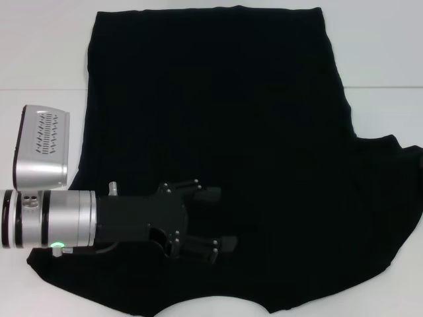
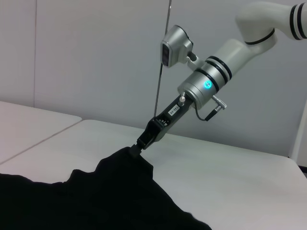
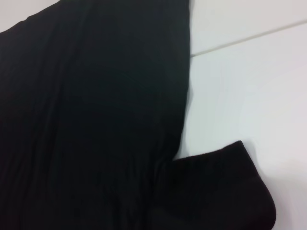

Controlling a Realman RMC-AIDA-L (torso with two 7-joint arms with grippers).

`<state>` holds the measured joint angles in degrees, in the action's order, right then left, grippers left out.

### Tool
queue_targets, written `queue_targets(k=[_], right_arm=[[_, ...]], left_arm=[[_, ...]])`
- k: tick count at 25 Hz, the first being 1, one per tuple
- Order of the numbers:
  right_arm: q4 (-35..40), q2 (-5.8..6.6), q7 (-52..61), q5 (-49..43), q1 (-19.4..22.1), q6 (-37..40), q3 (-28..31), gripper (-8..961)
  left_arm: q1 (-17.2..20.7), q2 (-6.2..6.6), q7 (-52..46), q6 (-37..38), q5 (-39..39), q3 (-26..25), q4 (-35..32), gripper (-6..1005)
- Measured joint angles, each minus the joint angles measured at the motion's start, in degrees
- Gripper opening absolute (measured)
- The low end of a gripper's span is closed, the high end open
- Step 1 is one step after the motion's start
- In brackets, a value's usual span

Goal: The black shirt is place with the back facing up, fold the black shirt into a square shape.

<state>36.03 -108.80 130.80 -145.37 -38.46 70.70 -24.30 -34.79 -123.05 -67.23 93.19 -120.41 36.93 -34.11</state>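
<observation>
Black shirt (image 1: 218, 132) lay flat on white counter (image 1: 383, 59), left gripper (image 1: 221, 218) spread above it, right gripper (image 2: 135, 149) pinching lifted shirt fabric.

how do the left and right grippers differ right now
The left gripper lies level over the black shirt, fingers spread apart. The right gripper slants down, fingers closed. The left gripper holds nothing, while the right gripper pinches an edge of the fabric, which rises to a peak. Both are at the shirt.
</observation>
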Motion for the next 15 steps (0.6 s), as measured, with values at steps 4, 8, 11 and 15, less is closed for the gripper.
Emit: queue_targets(k=[4, 8, 11, 15], right_arm=[[0.3, 0.02, -0.1, 0.0, -0.9, 1.1, -0.1, 23], [0.3, -0.29, -0.6, 0.0, -2.8, 2.3, -0.4, 27], [0.2, -0.98, -0.7, 0.0, -4.9, 2.9, -1.8, 30], [-0.6, -2.43, 0.0, 0.0, -8.3, 3.0, -7.0, 34]], left_arm=[[0.0, 0.0, 0.0, 0.0, 0.1, 0.0, 0.1, 947], [0.0, 0.0, 0.0, 0.0, 0.2, 0.0, 0.1, 947], [0.0, 0.0, 0.0, 0.0, 0.3, 0.0, 0.1, 947], [0.0, 0.0, 0.0, 0.0, 0.3, -0.1, -0.1, 947]])
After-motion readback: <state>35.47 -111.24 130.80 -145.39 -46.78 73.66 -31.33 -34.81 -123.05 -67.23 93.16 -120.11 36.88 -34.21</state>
